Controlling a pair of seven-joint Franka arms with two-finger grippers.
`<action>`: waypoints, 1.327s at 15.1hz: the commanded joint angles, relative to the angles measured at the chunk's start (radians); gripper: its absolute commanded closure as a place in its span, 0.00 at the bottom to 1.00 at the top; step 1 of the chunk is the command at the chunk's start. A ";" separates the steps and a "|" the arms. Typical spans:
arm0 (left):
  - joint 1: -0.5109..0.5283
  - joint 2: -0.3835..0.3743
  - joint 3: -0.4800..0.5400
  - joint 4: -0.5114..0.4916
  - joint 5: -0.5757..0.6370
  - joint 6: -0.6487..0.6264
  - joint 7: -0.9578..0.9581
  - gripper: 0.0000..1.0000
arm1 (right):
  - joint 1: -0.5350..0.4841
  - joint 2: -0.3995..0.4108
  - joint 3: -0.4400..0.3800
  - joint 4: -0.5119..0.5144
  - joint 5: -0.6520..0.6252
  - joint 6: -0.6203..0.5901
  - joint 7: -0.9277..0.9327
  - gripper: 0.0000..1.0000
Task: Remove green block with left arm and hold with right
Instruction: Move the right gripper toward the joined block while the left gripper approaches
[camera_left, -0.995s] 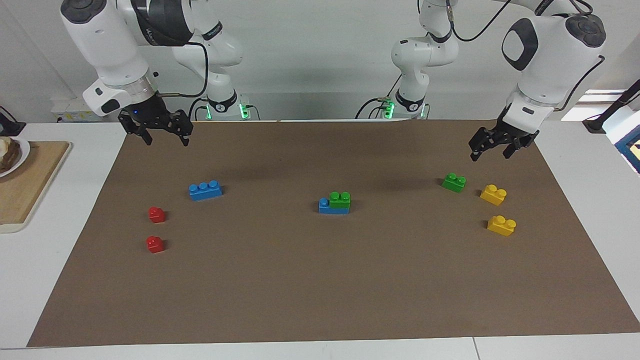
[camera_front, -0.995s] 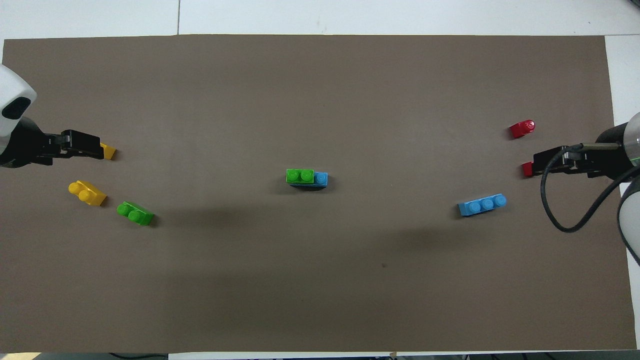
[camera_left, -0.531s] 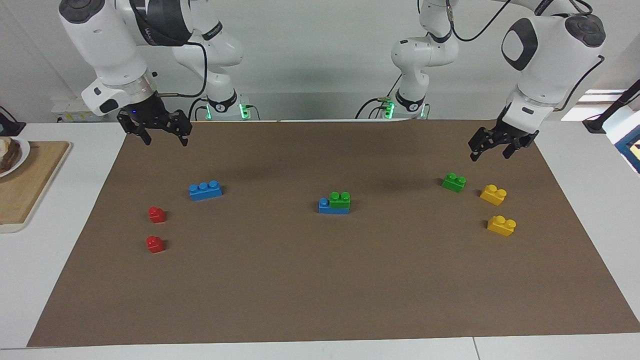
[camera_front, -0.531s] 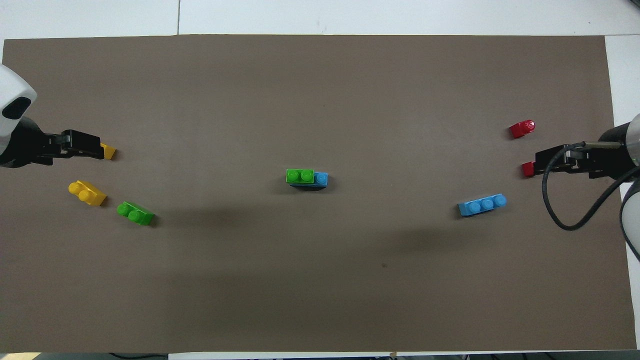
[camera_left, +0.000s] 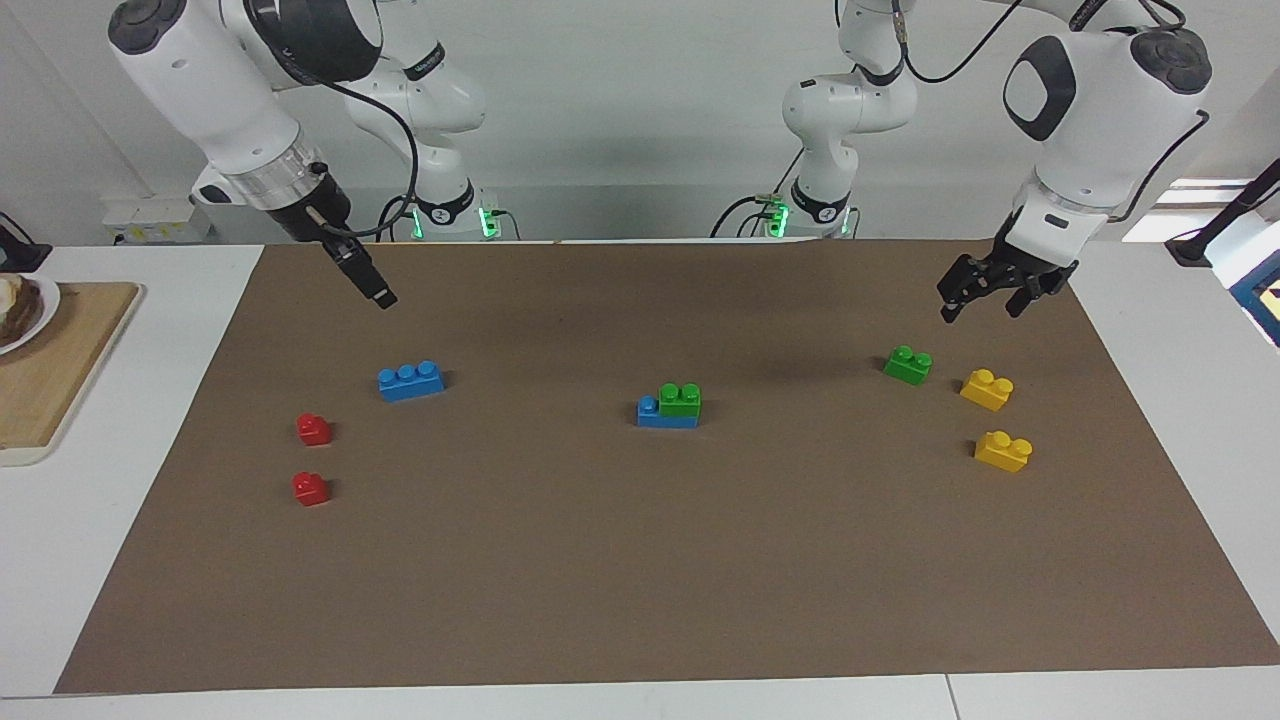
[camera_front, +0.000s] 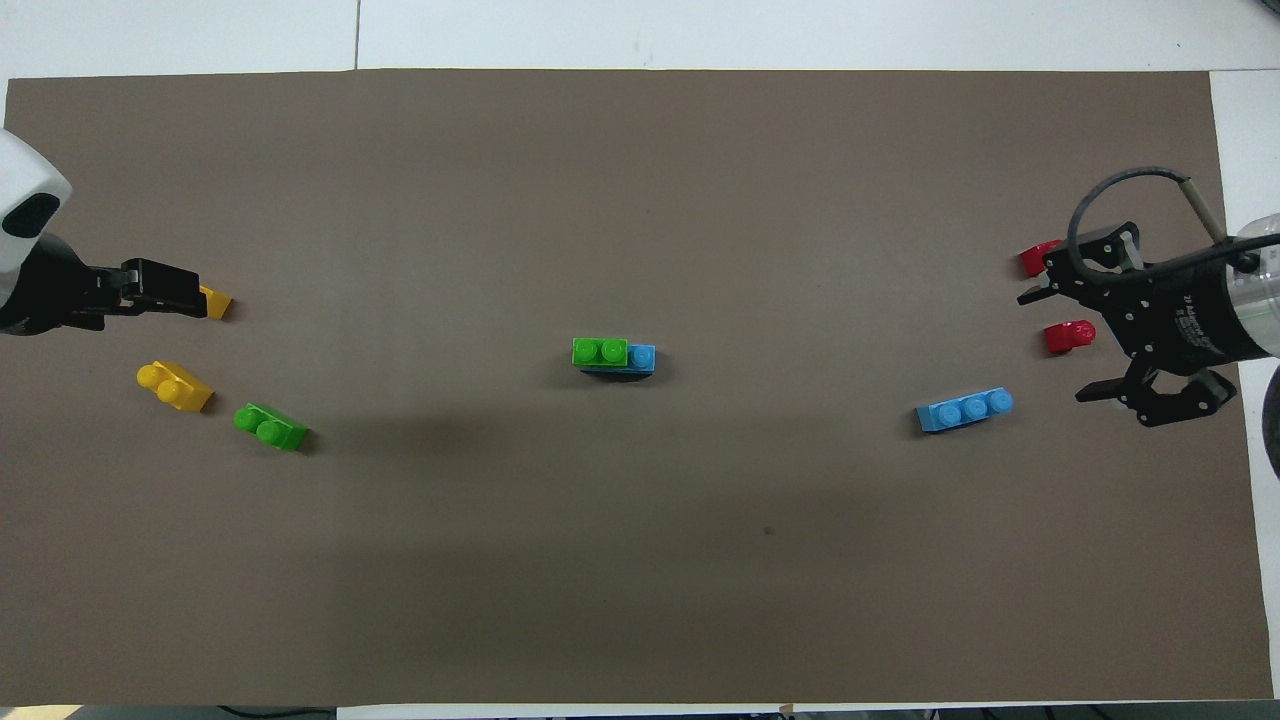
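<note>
A green block (camera_left: 680, 399) (camera_front: 600, 352) sits pressed onto one end of a three-stud blue brick (camera_left: 648, 411) (camera_front: 643, 356) at the middle of the brown mat. Its twin green block (camera_left: 908, 364) (camera_front: 270, 427) lies loose toward the left arm's end. My left gripper (camera_left: 978, 311) (camera_front: 203, 300) is open and empty in the air, over the mat near the loose green block and the yellow bricks. My right gripper (camera_left: 383, 298) (camera_front: 1052, 347) is open wide and empty, raised over the two red blocks at the right arm's end.
Two yellow bricks (camera_left: 987, 389) (camera_left: 1003, 450) lie by the loose green block. Two red blocks (camera_left: 313, 429) (camera_left: 309, 489) and a second blue brick (camera_left: 411, 381) (camera_front: 965, 410) lie toward the right arm's end. A wooden board (camera_left: 50, 370) lies off the mat.
My right gripper has turned at the wrist and shifted a little toward the middle, so its spread fingers now show from above. The left arm and all the bricks have not moved.
</note>
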 joint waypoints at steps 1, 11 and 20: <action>-0.006 -0.002 0.006 0.005 -0.010 0.006 -0.013 0.00 | -0.014 0.042 0.003 -0.013 0.155 0.033 0.269 0.05; -0.022 -0.013 0.002 -0.009 -0.010 -0.008 -0.061 0.00 | 0.101 0.223 0.014 -0.062 0.422 0.231 0.302 0.04; -0.208 -0.059 0.000 -0.096 -0.012 0.015 -0.693 0.00 | 0.192 0.314 0.014 -0.124 0.614 0.400 0.168 0.03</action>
